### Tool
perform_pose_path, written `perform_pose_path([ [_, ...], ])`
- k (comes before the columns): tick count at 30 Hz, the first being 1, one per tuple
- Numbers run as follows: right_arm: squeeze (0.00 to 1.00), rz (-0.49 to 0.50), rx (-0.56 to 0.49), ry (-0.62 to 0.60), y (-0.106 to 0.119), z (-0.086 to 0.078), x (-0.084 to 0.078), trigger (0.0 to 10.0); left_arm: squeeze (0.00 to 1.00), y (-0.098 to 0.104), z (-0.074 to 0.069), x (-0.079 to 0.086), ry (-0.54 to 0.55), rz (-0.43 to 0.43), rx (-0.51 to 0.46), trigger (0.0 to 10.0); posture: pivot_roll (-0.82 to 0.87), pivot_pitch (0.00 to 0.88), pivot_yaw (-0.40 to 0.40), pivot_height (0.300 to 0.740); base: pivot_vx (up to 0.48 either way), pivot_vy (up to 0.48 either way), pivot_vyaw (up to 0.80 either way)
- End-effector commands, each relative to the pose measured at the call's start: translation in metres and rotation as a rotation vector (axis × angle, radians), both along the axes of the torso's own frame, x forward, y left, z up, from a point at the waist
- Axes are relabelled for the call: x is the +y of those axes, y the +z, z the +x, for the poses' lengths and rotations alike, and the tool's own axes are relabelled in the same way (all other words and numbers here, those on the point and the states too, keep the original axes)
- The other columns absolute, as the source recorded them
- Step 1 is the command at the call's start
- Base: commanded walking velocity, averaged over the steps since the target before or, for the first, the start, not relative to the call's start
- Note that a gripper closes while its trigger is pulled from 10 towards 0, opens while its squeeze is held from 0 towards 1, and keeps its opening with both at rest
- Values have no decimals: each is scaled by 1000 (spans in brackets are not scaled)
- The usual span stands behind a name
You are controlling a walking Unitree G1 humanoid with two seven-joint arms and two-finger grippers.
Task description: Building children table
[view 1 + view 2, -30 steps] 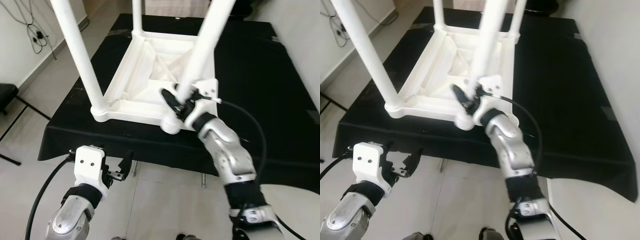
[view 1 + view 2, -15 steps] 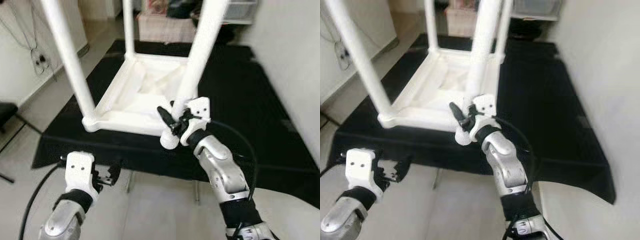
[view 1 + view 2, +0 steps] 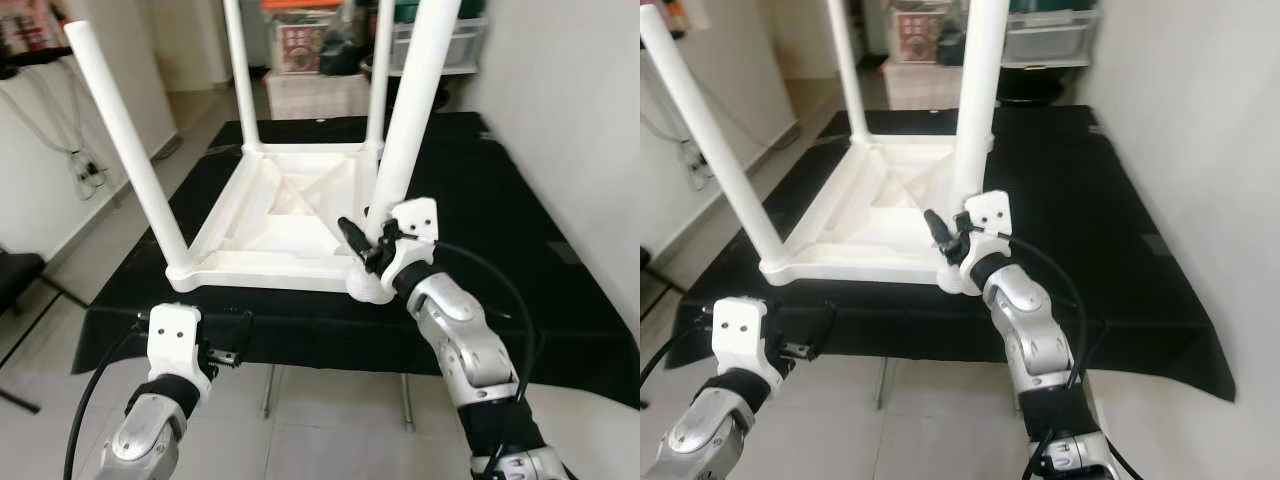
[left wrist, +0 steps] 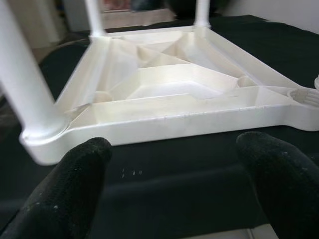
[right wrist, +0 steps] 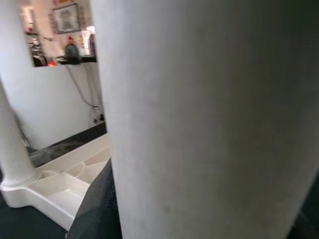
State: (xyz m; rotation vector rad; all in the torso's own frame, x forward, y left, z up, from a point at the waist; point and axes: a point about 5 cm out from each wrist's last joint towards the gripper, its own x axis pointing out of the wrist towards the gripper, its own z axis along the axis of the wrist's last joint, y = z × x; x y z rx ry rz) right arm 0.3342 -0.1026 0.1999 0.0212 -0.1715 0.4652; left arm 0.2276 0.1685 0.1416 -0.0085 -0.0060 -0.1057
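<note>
A white plastic children's table (image 3: pixel 290 215) lies upside down on a black-covered table (image 3: pixel 520 200), its legs pointing up. My right gripper (image 3: pixel 365 240) is shut on the near-right leg (image 3: pixel 410 120), just above that leg's lower end, which is not in the corner socket. In the right wrist view the leg (image 5: pixel 199 114) sits between the fingers, one dark finger (image 5: pixel 97 209) showing beside it. My left gripper (image 3: pixel 235 335) hangs low in front of the black table's near edge, open and holding nothing. In the left wrist view its fingers (image 4: pixel 65 194) face the white table's near rim (image 4: pixel 164 122).
A white wall runs along the right. Storage boxes (image 3: pixel 300 40) stand beyond the far end of the black table. Cables (image 3: pixel 85 175) hang on the left wall and a dark stand (image 3: pixel 15 275) sits at the left edge. Tiled floor lies below my arms.
The head camera has tilted up, so the whole scene sits lower and the room behind shows. My right gripper stays on the leg; the left gripper stays low and open.
</note>
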Motion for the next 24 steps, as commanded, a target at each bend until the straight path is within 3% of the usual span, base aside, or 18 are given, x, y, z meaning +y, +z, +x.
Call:
perform_pose_path([
  [1,0,11,-6,12,3,1,5,10000,0,-3,1,2,0,22,4,10000,24,0,25,740,0,0,-800],
  [10,0,18,-30,5,7,4,7,10000,0,-6,3,3,-1,38,19,10000,27,0,25,740,0,0,-800],
  [13,0,24,-28,3,7,4,8,10000,0,-5,2,2,-13,35,15,10000,28,0,24,740,0,0,0],
  [18,0,24,-8,7,5,5,10,10000,0,-5,0,-1,-26,25,7,10000,25,0,19,740,355,0,0],
  [24,0,31,-7,19,6,5,11,10000,0,-5,-1,-2,-25,20,4,10000,19,0,17,740,348,0,-533],
])
